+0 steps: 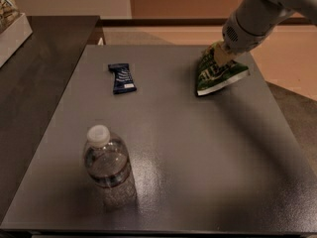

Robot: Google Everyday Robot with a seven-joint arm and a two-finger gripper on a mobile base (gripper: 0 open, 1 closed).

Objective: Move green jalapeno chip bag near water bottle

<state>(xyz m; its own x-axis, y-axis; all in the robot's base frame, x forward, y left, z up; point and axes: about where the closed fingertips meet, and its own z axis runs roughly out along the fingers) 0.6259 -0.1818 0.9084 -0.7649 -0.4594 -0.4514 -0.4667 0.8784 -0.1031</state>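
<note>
Firmly pinched: the pincer (216, 57) grips the green chip bag (218, 76) at the far right of the tabletop (198, 148).
It is clenched on the bag's upper end, so the bag sits tilted, its lower edge resting on the grey surface. The pale arm (252, 21) reaches in from the upper right. The water bottle (106, 165) stands upright near the front left, white cap on, well apart from the bag. A small dark blue wrapper (122, 78) lies flat toward the far left, apart from both.
</note>
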